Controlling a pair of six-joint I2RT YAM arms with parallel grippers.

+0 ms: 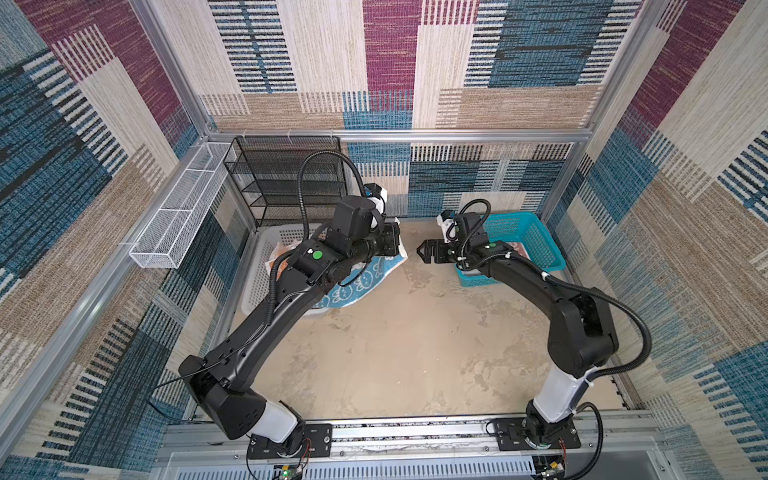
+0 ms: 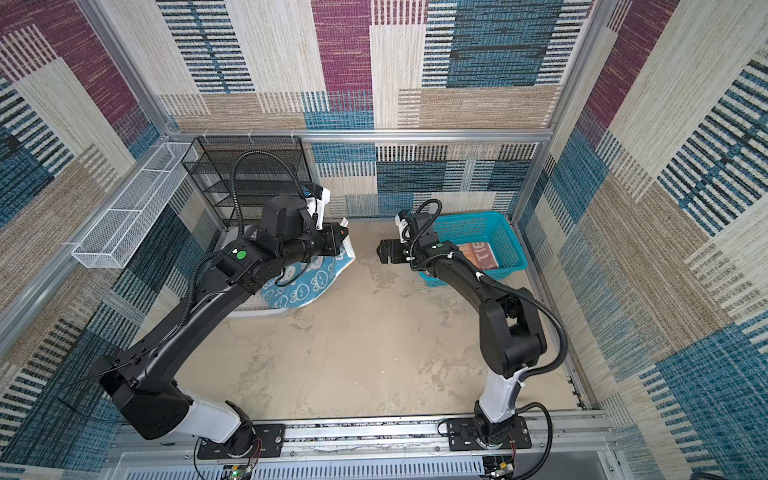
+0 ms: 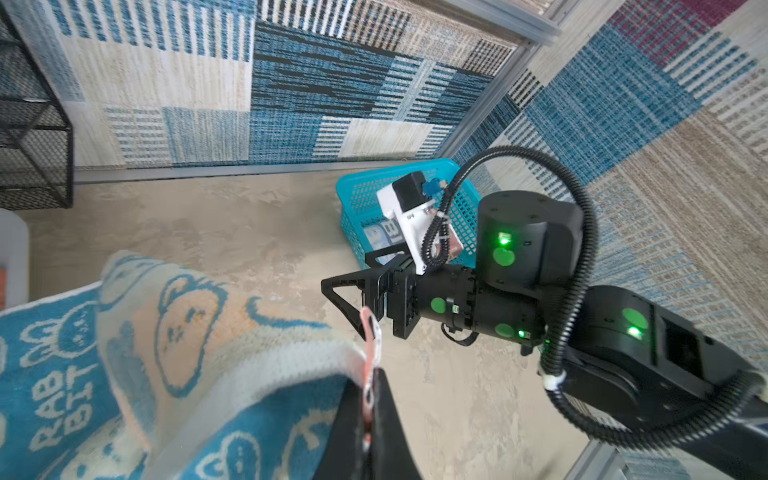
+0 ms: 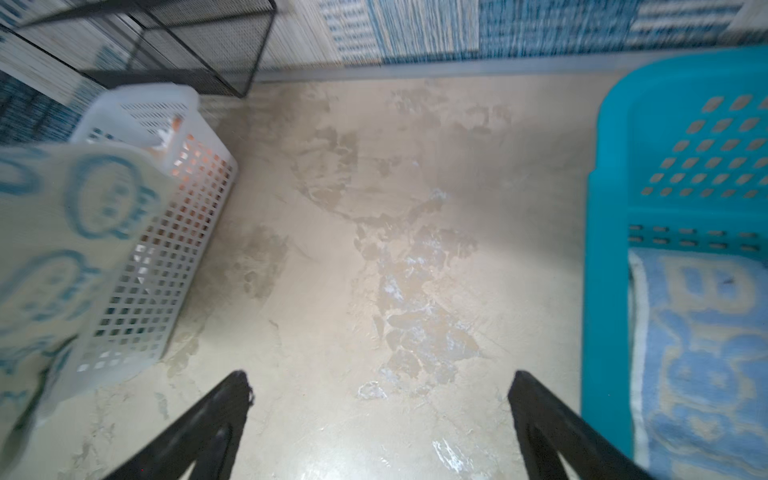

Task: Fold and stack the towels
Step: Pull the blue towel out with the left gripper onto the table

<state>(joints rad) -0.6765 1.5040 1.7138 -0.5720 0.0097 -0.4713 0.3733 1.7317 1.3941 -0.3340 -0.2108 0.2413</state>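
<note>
The teal-white rabbit towel (image 1: 353, 286) (image 2: 299, 286) (image 3: 187, 332) hangs in the air over the edge of the white basket (image 1: 257, 266) (image 4: 166, 266). My left gripper (image 3: 372, 374) (image 2: 343, 235) is shut on its corner, at the orange-white tag, and holds it lifted. An orange towel (image 1: 278, 257) lies in the white basket, mostly hidden by the left arm. A folded towel with blue and orange blocks and white letters (image 2: 478, 255) (image 4: 702, 353) lies in the teal basket (image 1: 523, 224) (image 4: 665, 166). My right gripper (image 1: 422, 251) (image 4: 380, 382) hangs open over bare table beside the teal basket, facing the left gripper.
A black mesh shelf (image 1: 286, 178) stands at the back left, behind the white basket. A white wire tray (image 1: 183, 216) hangs on the left wall. Metal frame rails and patterned walls close in the sandy table (image 1: 415, 340).
</note>
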